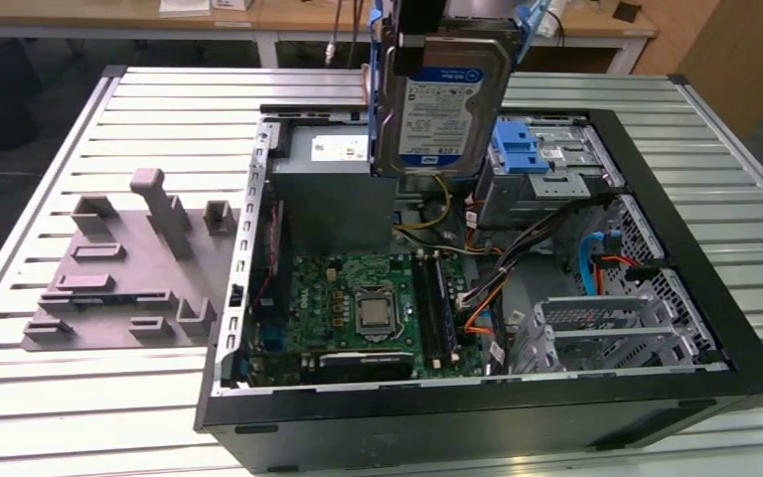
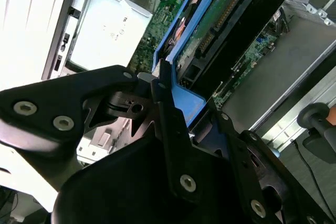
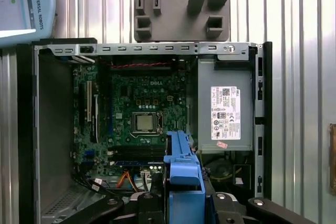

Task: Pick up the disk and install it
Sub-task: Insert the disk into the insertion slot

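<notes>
Grey moulded plastic is seen in the fixture [image 1: 123,273], which is laid on the slatted metal table [image 1: 76,427] outside the open computer case [image 1: 488,412], beside the case wall on the exterior view's left. Inside the case, just within that wall, the green motherboard [image 1: 355,303] is mounted flat on the floor. The grey power supply box [image 1: 335,184] is seated beyond it in the far corner. The disk [image 1: 441,94] is held upright above the case's open top, roughly over the gap between the power supply box and the drive cage, with its labelled face turned to the exterior view. It is pinched by the gripper [image 2: 189,106], whose fingers [image 2: 167,124] are pressed against the blue carrier rail in the second wrist view. Toward the exterior view's right, the metal drive cage [image 1: 560,174] with a blue latch [image 1: 528,144] on top is fixed inside the case. Orange and black cables [image 1: 488,298] are bundled between the cage and the motherboard, and a perforated metal bracket [image 1: 607,328] is set in the case's near right corner.
</notes>
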You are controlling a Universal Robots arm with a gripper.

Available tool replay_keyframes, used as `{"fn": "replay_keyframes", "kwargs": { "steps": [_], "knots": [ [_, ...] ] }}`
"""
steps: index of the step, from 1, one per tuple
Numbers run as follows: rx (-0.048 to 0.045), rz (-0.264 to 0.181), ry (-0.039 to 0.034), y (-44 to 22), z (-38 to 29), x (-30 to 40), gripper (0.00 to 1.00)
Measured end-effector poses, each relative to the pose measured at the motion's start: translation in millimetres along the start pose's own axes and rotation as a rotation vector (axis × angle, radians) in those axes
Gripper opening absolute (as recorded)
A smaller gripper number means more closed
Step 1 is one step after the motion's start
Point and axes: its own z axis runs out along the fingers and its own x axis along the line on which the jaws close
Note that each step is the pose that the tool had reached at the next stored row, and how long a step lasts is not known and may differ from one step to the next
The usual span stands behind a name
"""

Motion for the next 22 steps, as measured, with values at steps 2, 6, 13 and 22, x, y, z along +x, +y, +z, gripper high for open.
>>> {"fn": "replay_keyframes", "kwargs": {
  "steps": [2, 6, 13, 22],
  "knots": [
    [0.0006, 0.000, -0.0002, -0.2, 0.5, 6.6, 0.36],
    [0.0183, 0.000, -0.0012, -0.1, 0.8, 11.7, 0.36],
    [0.0199, 0.000, -0.0012, -0.7, 2.8, 32.7, 0.36],
    [0.0157, 0.000, -0.0009, -9.2, 4.0, 47.5, 0.36]
  ]
}}
